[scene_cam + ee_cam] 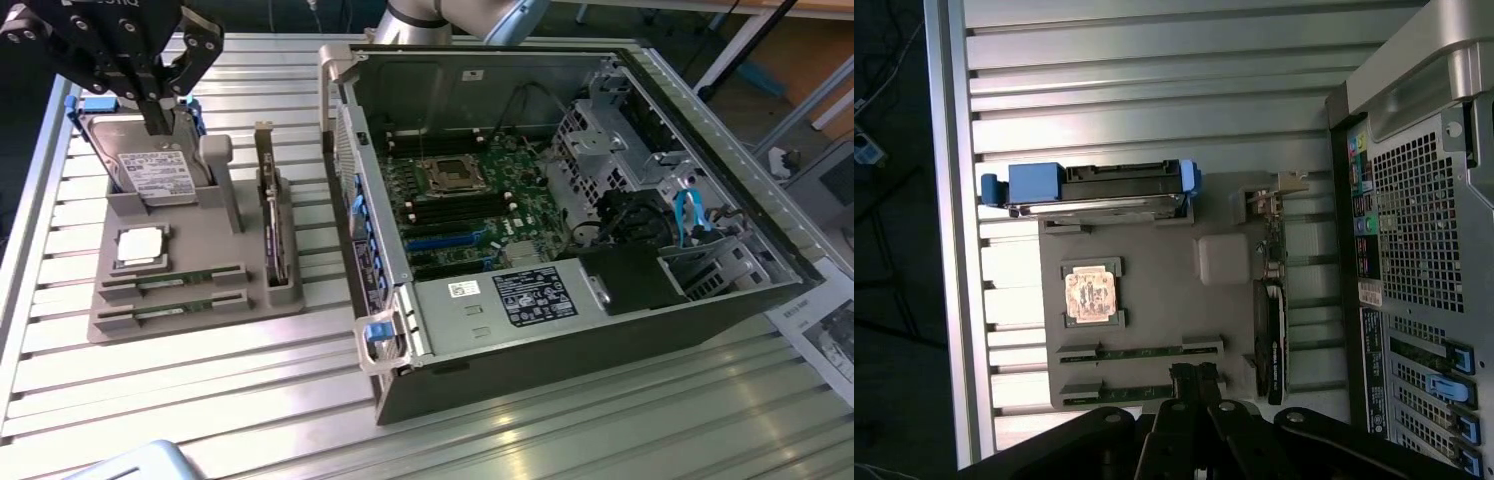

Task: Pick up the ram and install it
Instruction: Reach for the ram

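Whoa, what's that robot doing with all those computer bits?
The robot arm's gripper hangs shut, with nothing in it, above a grey holder full of computer parts. Two green ram sticks lie in the holder's slots, not picked up yet. On the exterior view's right, the computer case sits open with its motherboard showing.

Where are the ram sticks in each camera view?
Exterior view: ram sticks side by side at the holder's near edge, exterior view's left.
Wrist view: ram sticks past the processor from the blue-bracketed drive.
Shared landmark: the processor, next to them.
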Available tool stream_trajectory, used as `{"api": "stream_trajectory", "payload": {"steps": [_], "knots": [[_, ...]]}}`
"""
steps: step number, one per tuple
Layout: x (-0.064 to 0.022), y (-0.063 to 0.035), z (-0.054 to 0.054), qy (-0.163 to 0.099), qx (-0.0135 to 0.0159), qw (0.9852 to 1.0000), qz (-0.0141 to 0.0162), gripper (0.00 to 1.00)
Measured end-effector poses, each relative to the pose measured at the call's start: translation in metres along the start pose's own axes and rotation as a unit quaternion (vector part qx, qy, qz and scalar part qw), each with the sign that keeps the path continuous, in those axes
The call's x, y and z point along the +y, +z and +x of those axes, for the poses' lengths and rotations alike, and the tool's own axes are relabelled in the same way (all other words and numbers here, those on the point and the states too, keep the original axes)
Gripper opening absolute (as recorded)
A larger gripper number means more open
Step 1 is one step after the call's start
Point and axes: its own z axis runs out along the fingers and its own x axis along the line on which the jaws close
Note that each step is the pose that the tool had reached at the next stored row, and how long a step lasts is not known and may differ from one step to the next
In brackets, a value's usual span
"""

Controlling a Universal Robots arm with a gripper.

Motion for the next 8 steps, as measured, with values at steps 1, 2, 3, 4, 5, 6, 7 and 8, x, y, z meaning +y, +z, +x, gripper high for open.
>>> {"api": "stream_trajectory", "payload": {"steps": [1, 2, 3, 4, 5, 6, 7, 8], "knots": [[0.0, 0.0, 0.0, 0.0, 0.0, 1.0, 0.0, 0.1], [0.0, 0.0, 0.0, 0.0, 0.0, 1.0, 0.0, 0.1], [0.0, 0.0, 0.0, 0.0, 0.0, 1.0, 0.0, 0.1], [-0.0002, 0.0, 0.0, 0.0, 0.0, 1.0, 0.0, 0.1], [-0.0014, 0.0, 0.0002, 0.0, 0.0, 1.0, 0.0, 0.1], [-0.0027, -0.0001, 0.0006, 0.0, 0.0, 1.0, 0.0, 0.1], [-0.0043, -0.0002, 0.001, 0.0, 0.0, 1.0, 0.0, 0.1], [-0.0081, -0.0003, 0.0018, 0.0, 0.0, 1.0, -0.0001, 0.1]]}}
